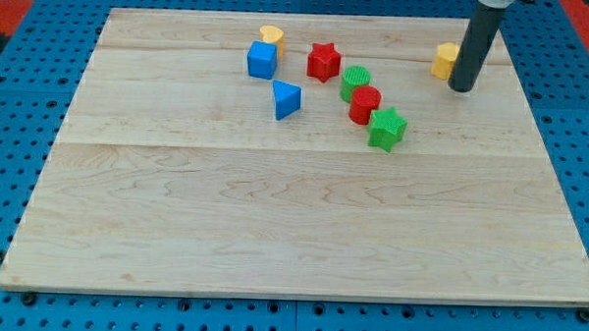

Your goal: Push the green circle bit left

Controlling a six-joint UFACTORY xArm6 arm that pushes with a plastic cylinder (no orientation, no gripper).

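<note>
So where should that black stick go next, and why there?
Probably slide my tip toward the view's left, to just right of the green circle. It now stands far right, beside the yellow block, so it cannot yet push the circle left. The red circle touches it below.

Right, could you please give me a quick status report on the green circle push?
My tip beside yellow block, well right of cluster. Green circular block untouched, touching red cylinder block. Red star block sits just left, in the push path.

Robotics lab bench, wooden board on blue perforated mounting plate
</note>
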